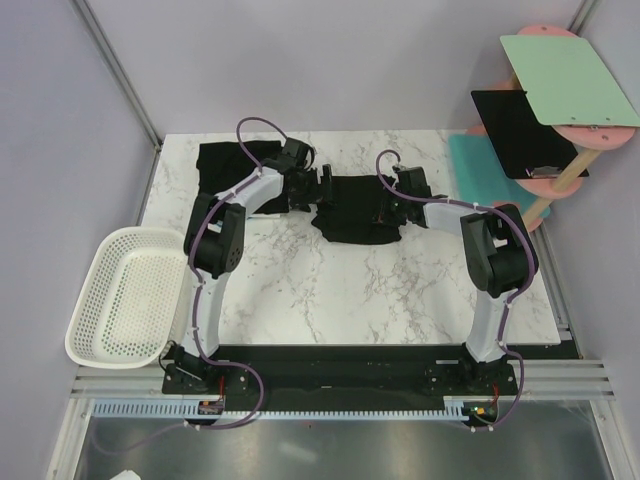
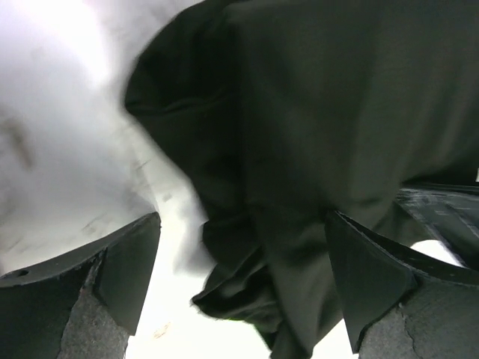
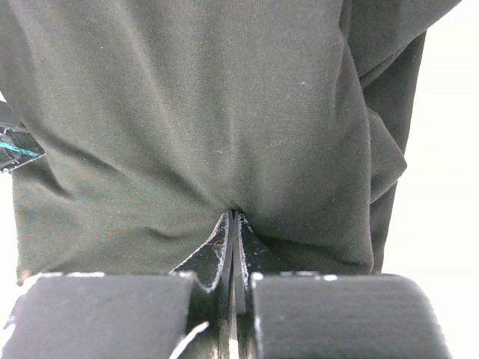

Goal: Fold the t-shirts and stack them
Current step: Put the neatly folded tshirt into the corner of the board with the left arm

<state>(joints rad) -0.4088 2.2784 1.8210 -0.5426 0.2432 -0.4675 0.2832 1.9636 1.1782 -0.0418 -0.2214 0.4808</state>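
The right jaws were clamped shut on a pinch of the crumpled black t-shirt [image 1: 352,208], which sat on the marble desk [image 1: 330,290] well right of the white basket [image 1: 120,295] and farther back. The left jaws stood wide apart at its bunched edge, gripping nothing. A second t-shirt [image 1: 232,165] lay beyond the basket, slightly right. I judged it the spreading-out step; next, the left jaws needed to close on that edge.

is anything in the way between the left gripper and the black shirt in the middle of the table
Nothing visible. The left gripper is open, with the shirt bunched right between its jaws. The right gripper is shut on the same shirt.
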